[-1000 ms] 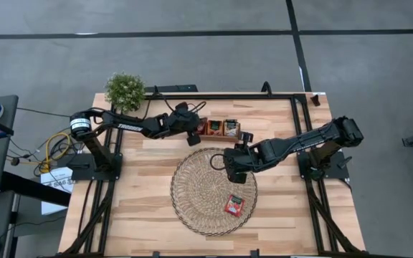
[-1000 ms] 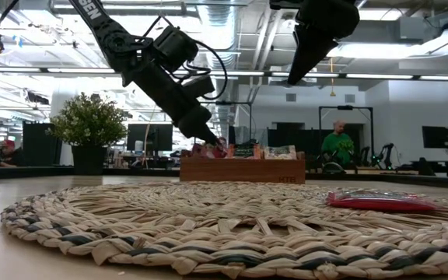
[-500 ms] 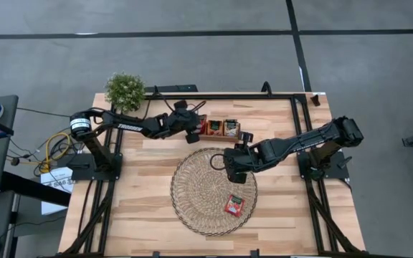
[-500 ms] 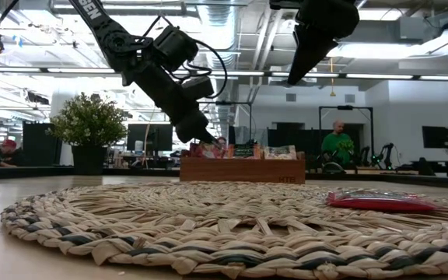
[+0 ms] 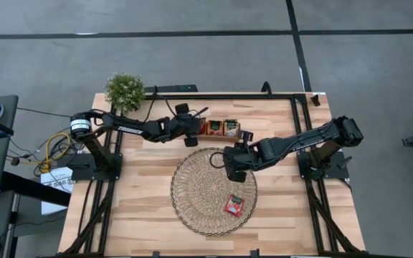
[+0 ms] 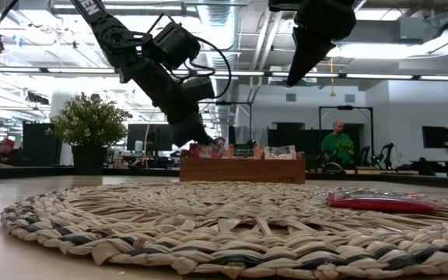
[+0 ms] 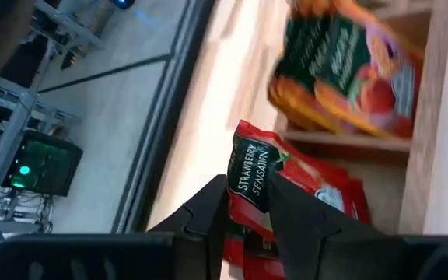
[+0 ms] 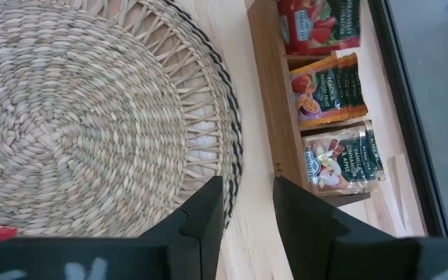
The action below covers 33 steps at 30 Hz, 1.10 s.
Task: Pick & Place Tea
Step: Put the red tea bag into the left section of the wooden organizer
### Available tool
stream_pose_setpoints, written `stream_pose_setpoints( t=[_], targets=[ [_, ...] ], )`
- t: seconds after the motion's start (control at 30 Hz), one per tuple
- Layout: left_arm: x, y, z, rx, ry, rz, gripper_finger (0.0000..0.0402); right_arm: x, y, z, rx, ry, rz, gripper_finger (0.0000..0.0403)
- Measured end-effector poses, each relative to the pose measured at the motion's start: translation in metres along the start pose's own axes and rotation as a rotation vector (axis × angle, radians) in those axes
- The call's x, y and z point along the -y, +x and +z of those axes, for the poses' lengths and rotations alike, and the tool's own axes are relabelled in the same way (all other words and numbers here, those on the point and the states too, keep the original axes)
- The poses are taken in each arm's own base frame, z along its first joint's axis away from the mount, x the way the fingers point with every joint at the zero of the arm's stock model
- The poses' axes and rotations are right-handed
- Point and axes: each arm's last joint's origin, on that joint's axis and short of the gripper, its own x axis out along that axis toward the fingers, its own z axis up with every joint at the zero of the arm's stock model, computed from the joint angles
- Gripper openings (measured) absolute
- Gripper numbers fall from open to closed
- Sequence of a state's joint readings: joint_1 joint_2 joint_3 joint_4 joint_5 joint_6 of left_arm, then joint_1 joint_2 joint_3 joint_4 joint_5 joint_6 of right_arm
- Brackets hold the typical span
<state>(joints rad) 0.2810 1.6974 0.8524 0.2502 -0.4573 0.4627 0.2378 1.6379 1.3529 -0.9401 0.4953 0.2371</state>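
The brown wooden tray (image 5: 221,127) stands near the table's far edge, with red, orange and beige-green tea sachets upright in its three slots (image 8: 329,85). My left gripper (image 7: 251,208) is at the tray's left end (image 5: 191,131), shut on a red sachet (image 7: 253,159) with a dark label. More red sachets (image 7: 325,198) stay in the slot beneath. A second red sachet (image 5: 234,205) lies flat on the round woven mat (image 5: 214,190). My right gripper (image 8: 247,208) hangs open above the mat's far right part (image 5: 235,166). My left gripper pinches the red sachet between its two fingers (image 7: 208,204), gripping its lower part (image 7: 249,194). The labelled end sticks out past the fingertips. The fingers reach in from the table's left, slanting down. The sachet is raised over the tray's left slot; whether it is clear of it I cannot tell.
A small potted plant (image 5: 125,89) stands at the table's far left corner, behind the left arm. The mat (image 6: 208,225) fills the table's middle, with bare wood to its left and right. People and desks show in the room beyond (image 6: 337,144).
My left gripper has turned a little but stayed at the tray's left slot. My right arm has kept still.
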Motion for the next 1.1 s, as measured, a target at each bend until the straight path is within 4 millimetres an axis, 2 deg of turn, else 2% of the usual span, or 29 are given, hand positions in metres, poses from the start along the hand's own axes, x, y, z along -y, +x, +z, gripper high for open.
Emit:
stream_pose_setpoints(
  t=[0.2, 0.73, 1.1],
  targets=[
    [0.0028, -0.0002, -0.0066, -0.066, 0.033, -0.023, 0.0088, -0.0013, -0.0007, -0.0002, 0.002, -0.004, 0.003, 0.0107],
    [0.0014, -0.0001, -0.0057, -0.066, 0.029, 0.009, 0.0091, -0.0019, -0.0006, 0.0004, 0.004, 0.002, 0.026, 0.0107],
    [0.0013, -0.0004, -0.0056, -0.071, 0.045, 0.023, 0.0170, -0.0020, -0.0006, 0.0004, 0.003, 0.001, 0.027, 0.0107]
  ],
)
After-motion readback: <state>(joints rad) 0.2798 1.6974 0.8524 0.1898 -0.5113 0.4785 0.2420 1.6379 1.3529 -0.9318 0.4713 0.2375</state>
